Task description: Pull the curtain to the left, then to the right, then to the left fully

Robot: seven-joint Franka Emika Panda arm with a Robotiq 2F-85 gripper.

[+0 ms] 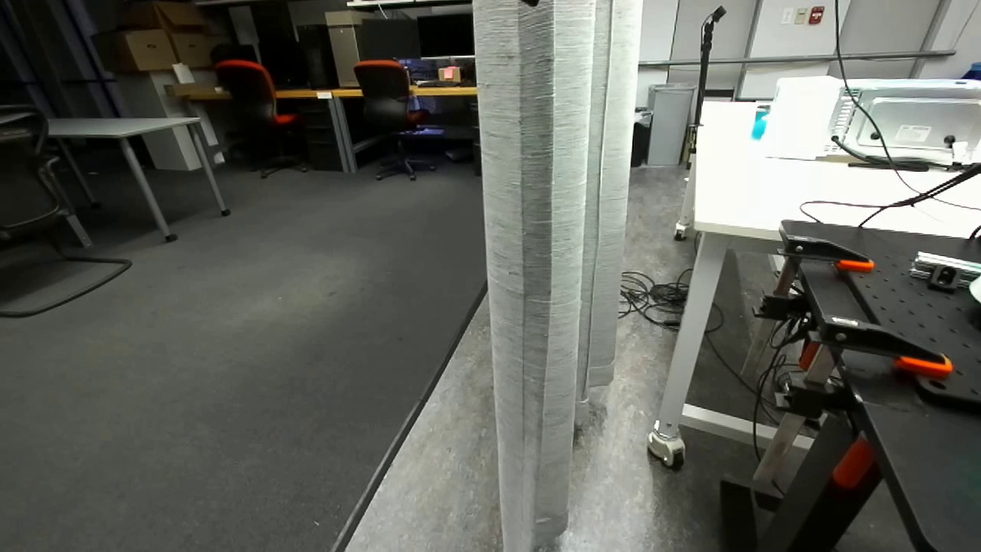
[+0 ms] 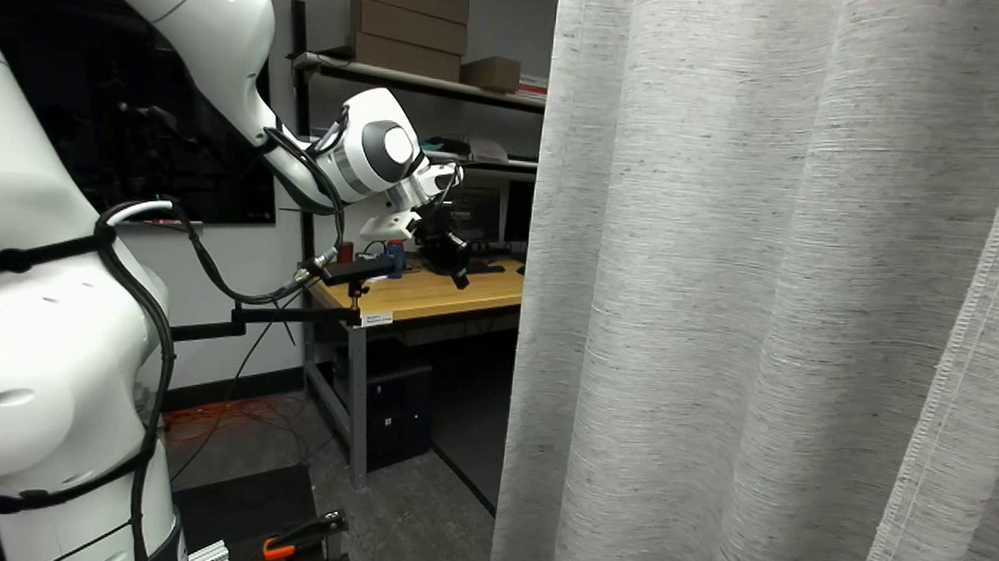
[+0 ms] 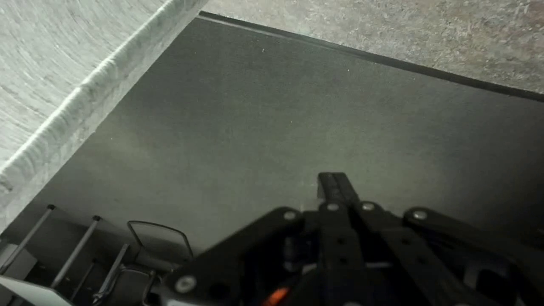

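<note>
The curtain hangs in tall pale grey pleats. In an exterior view it is a narrow bunched column (image 1: 536, 253) in the middle, its hem near the floor. In an exterior view it fills the right half (image 2: 719, 282). In the wrist view one edge of it (image 3: 80, 85) runs across the upper left. My gripper (image 2: 463, 277) is to the left of the curtain's edge in that exterior view, pointing downward. In the wrist view its fingertips (image 3: 333, 176) are pressed together with nothing between them. A small dark tip shows at the top edge of an exterior view, too cut off to identify.
A white table (image 1: 720, 192) and a black mounting plate (image 1: 912, 307) with clamps stand right of the curtain. Cables (image 1: 659, 299) lie on the floor. A wooden desk (image 2: 440, 299) stands behind the gripper. A chair (image 3: 157, 242) and a dark floor strip (image 3: 361, 53) show in the wrist view.
</note>
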